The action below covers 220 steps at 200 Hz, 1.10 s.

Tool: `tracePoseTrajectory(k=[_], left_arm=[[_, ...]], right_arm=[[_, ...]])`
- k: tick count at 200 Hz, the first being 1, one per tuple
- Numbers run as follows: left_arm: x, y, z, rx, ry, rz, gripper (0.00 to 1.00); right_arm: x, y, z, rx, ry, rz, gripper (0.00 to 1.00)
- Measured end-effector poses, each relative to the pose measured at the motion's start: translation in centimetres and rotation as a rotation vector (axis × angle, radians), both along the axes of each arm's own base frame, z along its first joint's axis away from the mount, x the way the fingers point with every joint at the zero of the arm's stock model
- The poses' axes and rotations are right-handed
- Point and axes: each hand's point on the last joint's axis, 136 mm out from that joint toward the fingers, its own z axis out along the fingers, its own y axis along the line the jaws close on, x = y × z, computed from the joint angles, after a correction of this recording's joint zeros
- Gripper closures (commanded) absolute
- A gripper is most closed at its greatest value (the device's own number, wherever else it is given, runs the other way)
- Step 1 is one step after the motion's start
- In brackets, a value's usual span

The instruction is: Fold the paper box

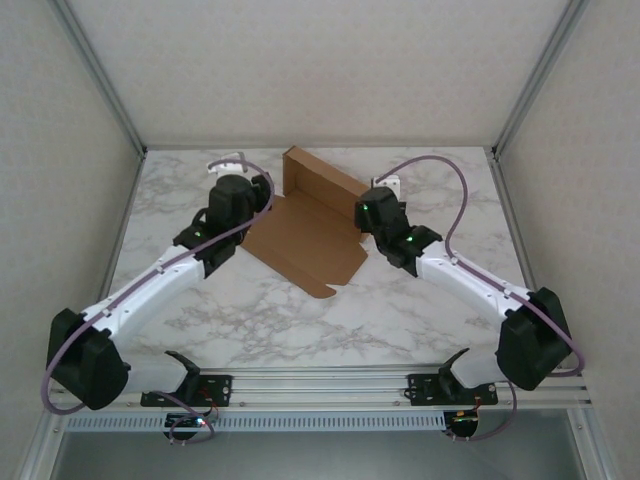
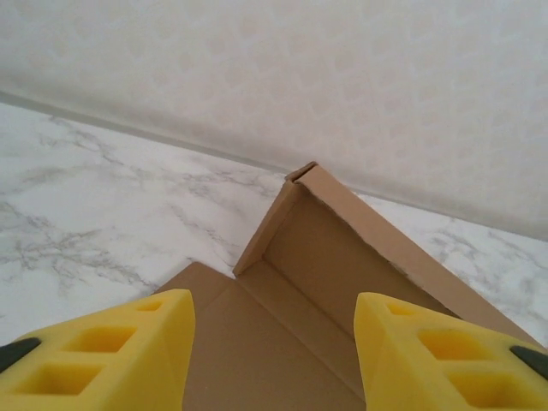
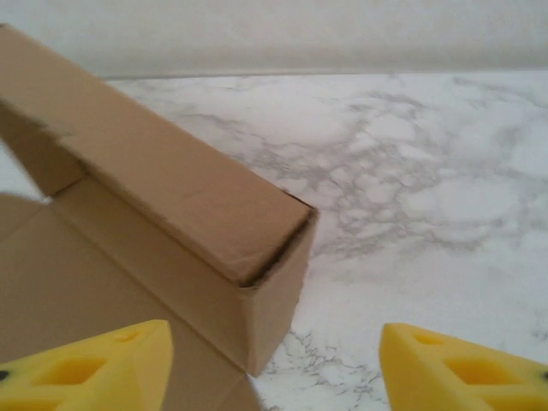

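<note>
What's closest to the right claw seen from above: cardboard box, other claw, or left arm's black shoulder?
From the right gripper:
1. paper box, right beside it, table centre.
2. left gripper, across the box.
3. left arm's shoulder, near-left corner.

place: robot lab cell | evidence: marble-pattern table (image 1: 420, 310), aluminium frame (image 1: 100, 80), blank white walls (image 1: 320, 70)

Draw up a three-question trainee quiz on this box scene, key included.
1. True or false: the box is fully closed.
2. Which stands upright? A) nothing B) far wall C) all walls
3. Fill in: both arms' jaws stand ____.
Key: 1 false, most of it lies flat on the table. 2 B. 3 open, gripping nothing.
</note>
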Motion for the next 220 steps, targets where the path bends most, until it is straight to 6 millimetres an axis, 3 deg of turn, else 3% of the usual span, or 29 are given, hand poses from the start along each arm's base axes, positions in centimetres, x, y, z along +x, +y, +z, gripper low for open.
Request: tracePoseTrajectory(k=[17, 30, 57, 76, 96, 128, 178, 220], left_arm=[[-0.4, -0.4, 1.2, 0.035, 0.028, -0.044, 0.47], [-0.8, -0.6, 0.9, 0.065, 0.055, -0.076, 0.47], [-1.8, -0.4, -1.8, 0.127, 0.122, -0.107, 0.46], [-2.5, -0.4, -4.4, 0.139, 0.168, -0.127, 0.47], [-3.1, -0.8, -6.7, 0.142, 0.215, -0.162, 0.47], [-3.8, -1.2, -7.8, 0.125, 0.217, -0.194, 0.46], [-4.1, -1.6, -6.6, 0.104, 0.169, -0.211, 0.46], [-4.1, -1.6, -6.6, 0.102, 0.164, -0.211, 0.46]], right_arm=[[0.7, 1.9, 1.5, -0.002, 0.006, 0.09, 0.55], [1.7, 3.5, 2.6, 0.017, 0.021, 0.146, 0.62], [4.2, 5.2, 3.6, 0.086, 0.062, 0.23, 0.71], [5.5, 5.5, 2.6, 0.106, 0.115, 0.269, 0.86], [6.4, 5.9, 1.2, 0.101, 0.192, 0.29, 0.86], [7.6, 6.8, -0.6, 0.095, 0.288, 0.288, 0.87], [8.6, 4.9, -4.1, 0.1, 0.425, 0.221, 0.87], [9.5, 4.1, -4.0, 0.139, 0.429, 0.209, 0.86]])
